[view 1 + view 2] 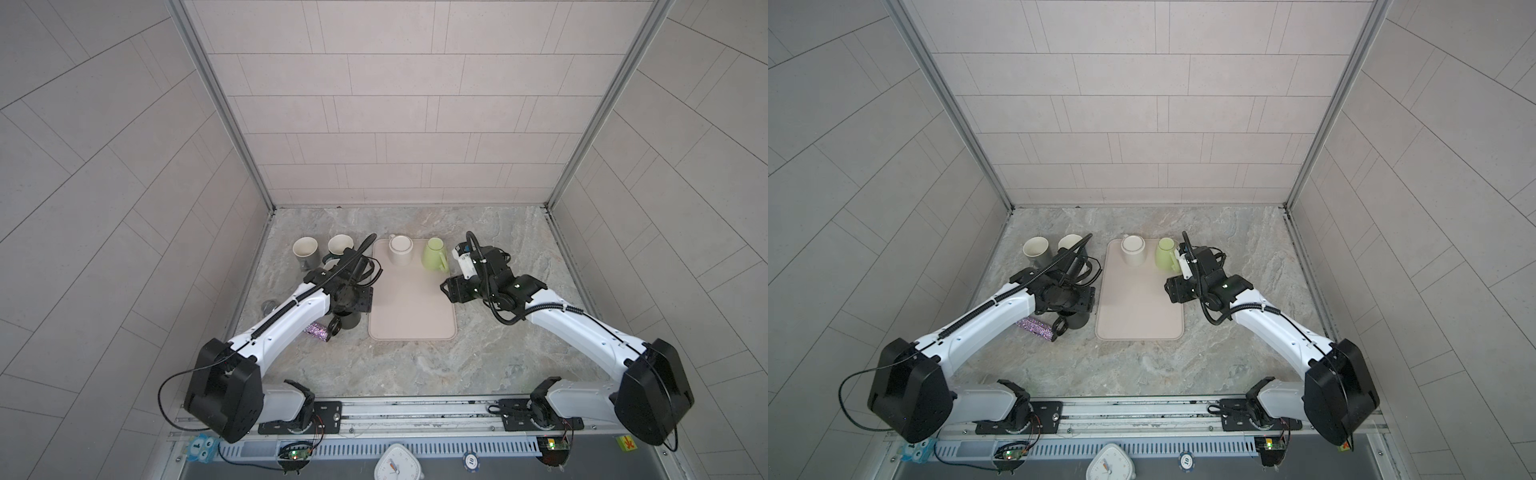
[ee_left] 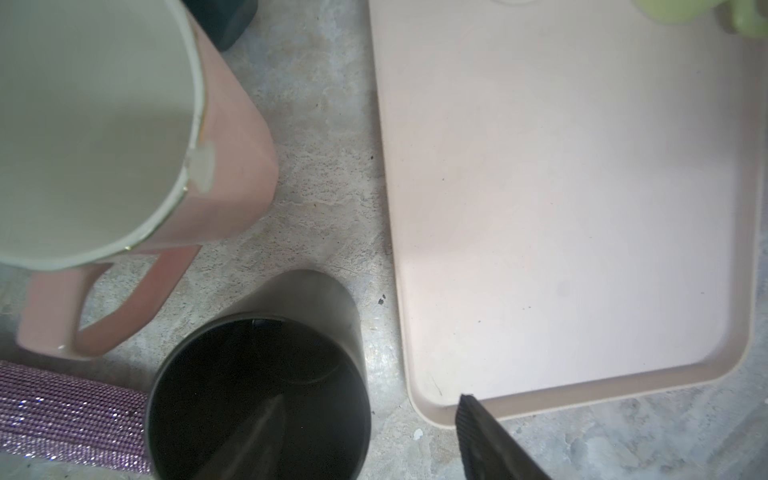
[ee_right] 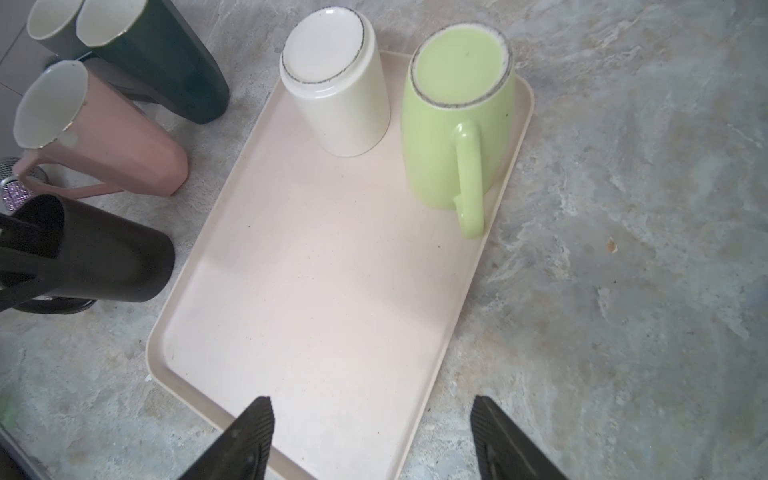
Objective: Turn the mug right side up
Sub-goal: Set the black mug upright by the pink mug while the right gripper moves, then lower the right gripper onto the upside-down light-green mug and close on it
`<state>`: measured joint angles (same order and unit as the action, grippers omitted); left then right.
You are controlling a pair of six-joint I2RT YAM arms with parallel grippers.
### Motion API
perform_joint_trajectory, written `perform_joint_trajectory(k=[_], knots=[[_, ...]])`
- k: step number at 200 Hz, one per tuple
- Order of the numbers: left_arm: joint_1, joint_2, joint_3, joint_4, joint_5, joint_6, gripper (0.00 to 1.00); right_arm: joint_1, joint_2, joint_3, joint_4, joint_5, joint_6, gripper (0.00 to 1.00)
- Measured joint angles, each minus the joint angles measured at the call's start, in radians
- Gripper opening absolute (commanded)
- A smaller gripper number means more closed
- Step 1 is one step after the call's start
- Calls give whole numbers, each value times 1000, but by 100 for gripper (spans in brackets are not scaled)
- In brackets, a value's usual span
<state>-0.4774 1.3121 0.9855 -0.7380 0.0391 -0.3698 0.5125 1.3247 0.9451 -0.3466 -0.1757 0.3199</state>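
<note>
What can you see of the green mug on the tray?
The green mug is glossy, ceramic-looking and pale lime, with a speckled ring around its base. It stands upside down, mouth on the beige tray and base up, at the tray's far right corner in both top views. It is beside an upturned cream mug but apart from it. Its loop handle points toward the right arm's side. Nothing else touches it.

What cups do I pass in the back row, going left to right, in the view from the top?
In a top view: grey mug → dark green mug → cream mug → green mug.
</note>
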Motion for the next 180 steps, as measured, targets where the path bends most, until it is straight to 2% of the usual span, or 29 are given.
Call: perform_joint_trajectory(k=[28,52,75,100,118,180], knots=[[0,-82,31,-31,10,8,85,0,160,124,-1,31,-56,48],[0,-146,51,-43,11,12,87,0,281,249,-30,91,-98,48],[0,-197,56,-45,14,19,98,-6,379,383,-101,157,-133,46],[0,-244,56,-41,14,24,99,-21,463,511,-172,209,-169,43],[0,-263,56,-40,18,29,99,-34,515,584,-226,221,-189,37],[0,-274,56,-27,42,32,100,-62,585,650,-322,205,-215,37]])
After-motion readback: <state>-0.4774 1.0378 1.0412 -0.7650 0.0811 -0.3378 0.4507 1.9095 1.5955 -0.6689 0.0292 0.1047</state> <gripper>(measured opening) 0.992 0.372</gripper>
